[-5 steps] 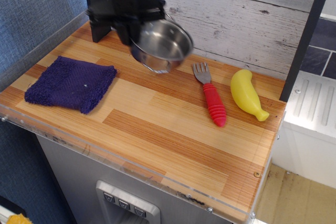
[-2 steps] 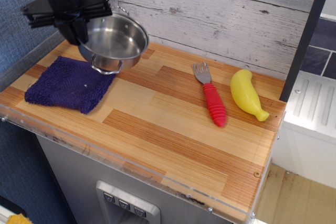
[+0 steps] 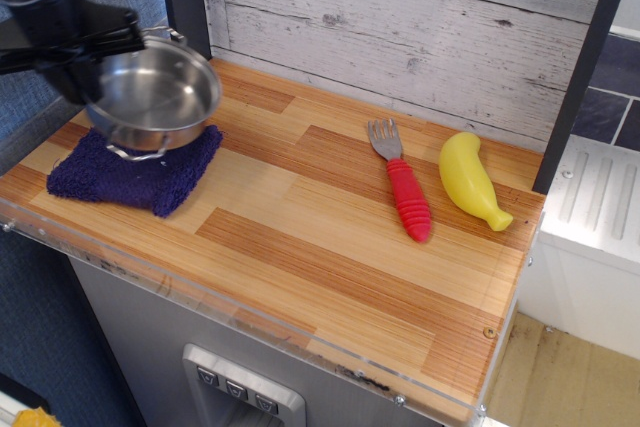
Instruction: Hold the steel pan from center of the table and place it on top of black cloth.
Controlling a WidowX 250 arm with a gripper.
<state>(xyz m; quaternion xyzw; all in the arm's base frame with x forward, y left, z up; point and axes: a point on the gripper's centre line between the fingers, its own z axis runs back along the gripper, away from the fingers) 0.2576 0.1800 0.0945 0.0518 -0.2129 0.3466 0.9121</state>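
Observation:
The steel pan is small, round and shiny, with a wire loop handle showing at its front. My gripper is black, at the upper left, shut on the pan's left rim. It holds the pan in the air, tilted a little, over the black cloth. The cloth is a dark purple-navy knitted square lying flat at the left end of the wooden table. The pan hides the cloth's back part. I cannot tell whether the pan touches the cloth.
A fork with a red handle and a yellow toy banana lie at the right side of the table. A white plank wall stands behind. A clear plastic strip runs along the front edge.
My gripper has carried the pan from the back middle of the table leftward and forward until it hangs over the cloth. The fork and banana have not moved.

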